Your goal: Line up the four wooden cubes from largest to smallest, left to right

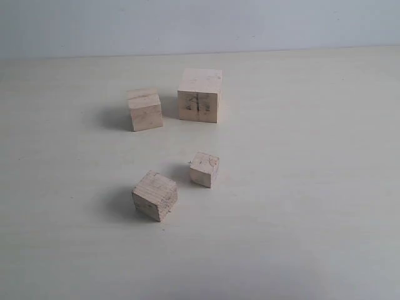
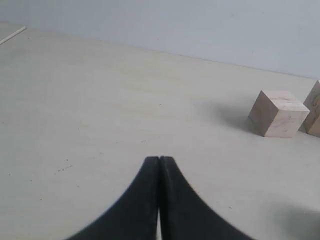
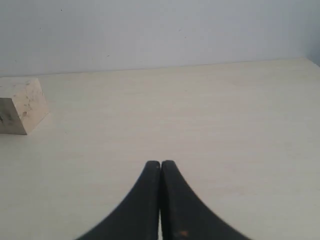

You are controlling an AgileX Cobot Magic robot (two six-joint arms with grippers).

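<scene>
Four pale wooden cubes stand on the table in the exterior view. The largest cube (image 1: 199, 95), smudged dark on its front face, is at the back, with a mid-sized cube (image 1: 145, 110) just left of it. Nearer the front lie another mid-sized cube (image 1: 155, 195), turned at an angle, and the smallest cube (image 1: 204, 169) to its right. Neither arm shows in that view. My left gripper (image 2: 159, 158) is shut on nothing, with a cube (image 2: 278, 113) far off. My right gripper (image 3: 160, 162) is shut and empty too; the smudged cube (image 3: 21, 106) sits at the frame's edge.
The pale table (image 1: 312, 187) runs back to a plain light wall (image 1: 200, 25). Nothing else stands on it. The table's far edge (image 2: 12, 35) shows in the left wrist view.
</scene>
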